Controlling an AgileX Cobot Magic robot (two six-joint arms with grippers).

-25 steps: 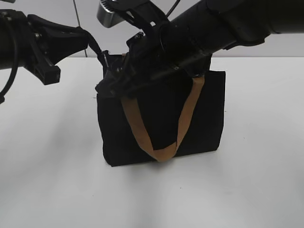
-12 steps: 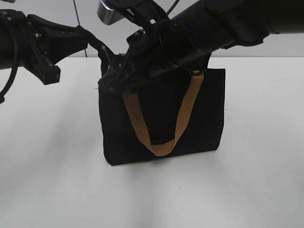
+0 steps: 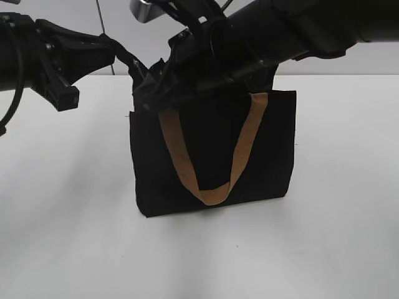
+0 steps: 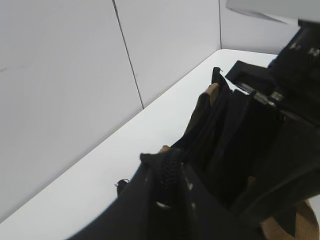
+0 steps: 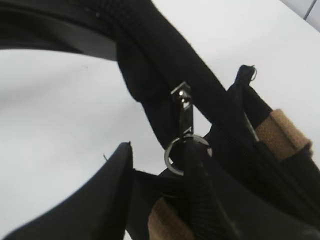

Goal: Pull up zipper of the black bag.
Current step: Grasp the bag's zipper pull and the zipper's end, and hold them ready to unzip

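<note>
The black bag [image 3: 268, 149] stands upright on the white table, and one tan handle [image 3: 181, 162] hangs down its front. My left gripper [image 3: 134, 65] is at the bag's top left corner. In the left wrist view it [image 4: 167, 160] is shut on the end of the black zipper tape [image 4: 170, 177]. My right gripper [image 3: 149, 99] reaches across from the right to the same corner. In the right wrist view it [image 5: 160, 147] is partly shut. One of its fingers [image 5: 197, 175] passes through the ring [image 5: 171, 156] of the silver zipper pull [image 5: 183, 112] on the zipper [image 5: 150, 45].
The bag stands on a white table [image 3: 62, 218]. A light grey wall [image 4: 60, 75] stands close behind the bag. My right arm [image 3: 299, 31] spans the top of the exterior view above the bag. The second tan handle [image 5: 282, 130] lies beside the zipper.
My right gripper has moved up and slightly right with the ring on its finger. The bag's slumped top left corner has been drawn up. The left gripper has stayed in place.
</note>
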